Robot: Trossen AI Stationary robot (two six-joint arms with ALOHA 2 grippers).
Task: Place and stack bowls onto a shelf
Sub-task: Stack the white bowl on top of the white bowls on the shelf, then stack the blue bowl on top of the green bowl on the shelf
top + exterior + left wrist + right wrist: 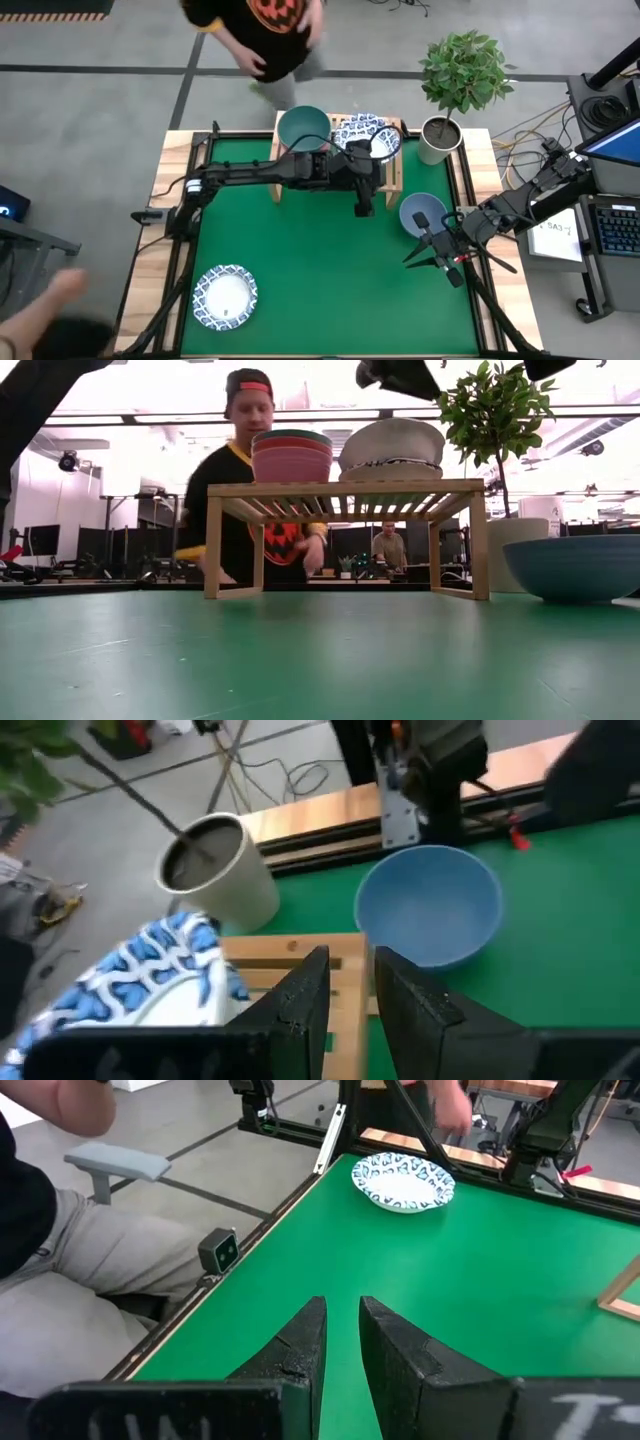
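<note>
Near edge: one patterned white bowl lies alone by the counter's near left corner, not yet shelved.
Right side: the blue bowl sits on the counter just off the shelf's right leg, also waiting.
Right gripper: hangs over the counter beside the blue bowl, its fingers drawn near together with only a slim gap, grasping nothing.
Left gripper: reaches over the shelf's front right corner, its fingers likewise nearly closed and empty, just beside the patterned stack.
Shelf: stands at the counter's far edge, middle.
Done so far: a stack of plain bowls, teal-green on top, fills its left part; a patterned stack sits on its right part.
Left to do: by my reading, the two bowls on the counter; the job looks well past halfway.
On the counter's far right corner: a plant pot. Beyond the counter: a person.
</note>
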